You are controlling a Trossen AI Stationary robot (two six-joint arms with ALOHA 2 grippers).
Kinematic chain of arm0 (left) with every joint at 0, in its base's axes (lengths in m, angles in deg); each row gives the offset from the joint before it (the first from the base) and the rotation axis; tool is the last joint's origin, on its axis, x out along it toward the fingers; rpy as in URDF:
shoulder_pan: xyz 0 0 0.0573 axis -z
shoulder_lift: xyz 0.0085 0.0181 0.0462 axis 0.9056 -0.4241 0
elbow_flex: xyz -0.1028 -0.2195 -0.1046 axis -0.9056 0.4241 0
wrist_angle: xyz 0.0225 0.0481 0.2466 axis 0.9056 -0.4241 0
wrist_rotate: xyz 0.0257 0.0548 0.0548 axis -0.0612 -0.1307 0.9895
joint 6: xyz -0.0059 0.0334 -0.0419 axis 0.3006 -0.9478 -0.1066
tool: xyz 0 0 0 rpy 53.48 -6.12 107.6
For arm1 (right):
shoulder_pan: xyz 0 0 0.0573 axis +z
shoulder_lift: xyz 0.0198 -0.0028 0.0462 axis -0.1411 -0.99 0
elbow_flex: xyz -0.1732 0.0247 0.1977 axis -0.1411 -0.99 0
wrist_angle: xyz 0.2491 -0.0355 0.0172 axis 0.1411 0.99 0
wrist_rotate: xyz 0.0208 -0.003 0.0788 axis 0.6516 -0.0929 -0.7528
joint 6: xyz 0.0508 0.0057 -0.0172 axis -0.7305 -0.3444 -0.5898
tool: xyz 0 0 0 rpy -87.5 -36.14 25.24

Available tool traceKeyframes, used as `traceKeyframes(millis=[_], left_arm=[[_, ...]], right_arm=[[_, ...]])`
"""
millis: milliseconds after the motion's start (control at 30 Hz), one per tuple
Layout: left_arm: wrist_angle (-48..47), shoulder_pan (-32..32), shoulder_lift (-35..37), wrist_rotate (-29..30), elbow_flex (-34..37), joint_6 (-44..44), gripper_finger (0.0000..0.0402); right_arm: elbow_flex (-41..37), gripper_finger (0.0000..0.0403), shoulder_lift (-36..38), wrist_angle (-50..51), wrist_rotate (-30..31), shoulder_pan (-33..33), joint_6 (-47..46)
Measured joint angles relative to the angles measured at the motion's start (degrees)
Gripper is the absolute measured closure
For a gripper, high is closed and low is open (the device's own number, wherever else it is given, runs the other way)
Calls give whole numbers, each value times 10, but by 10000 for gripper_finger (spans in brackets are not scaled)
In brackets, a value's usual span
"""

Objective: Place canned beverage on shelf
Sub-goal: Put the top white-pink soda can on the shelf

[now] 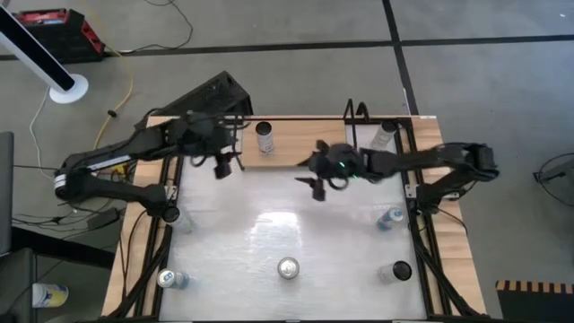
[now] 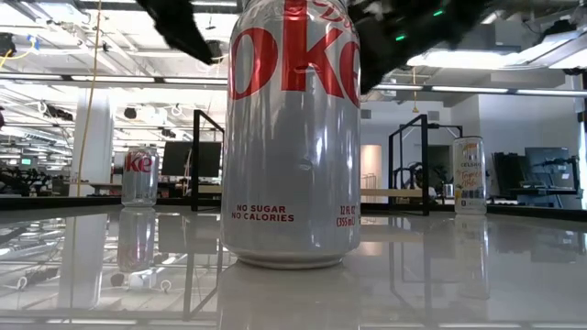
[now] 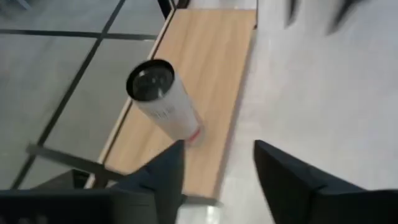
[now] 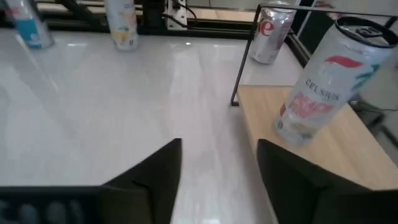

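Observation:
The shelf [image 1: 305, 151], a light-wood board in a black wire frame, stands at the table's far edge. A white Celsius can [image 1: 264, 136] stands upright on the board near its left end; it also shows in the left wrist view [image 3: 163, 99] and the right wrist view [image 4: 326, 81]. Another can [image 1: 386, 133] stands at the shelf's right end. My left gripper [image 1: 222, 166] hovers open and empty just off the shelf's left end, its fingers [image 3: 160, 180] short of the Celsius can. My right gripper [image 1: 316, 184] is open and empty over the table, just near of the shelf's middle.
A Diet Coke can [image 1: 287, 267] stands at the table's near middle, filling the low view [image 2: 293, 137]. More cans stand at the near left [image 1: 168, 279], near right [image 1: 397, 269] and right side [image 1: 390, 218]. The shelf's black wire uprights [image 4: 244, 56] rise beside the board.

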Motion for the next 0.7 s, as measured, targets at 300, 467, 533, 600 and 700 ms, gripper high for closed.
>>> traceKeyframes(millis=[300,467,533,600,700], left_arm=[[58,68,176,25,122,62,393],[64,87,221,32,148,82,399],[65,90,232,35,154,89,401],[63,92,234,35,159,95,401],[63,96,233,33,165,99,401]], right_arm=[[140,384,-165,44,-138,-102,8],[217,383,-234,68,-148,-118,12],[250,387,-257,83,-148,-118,13],[282,387,-277,108,-144,-118,13],[322,387,-298,135,-141,-118,12]])
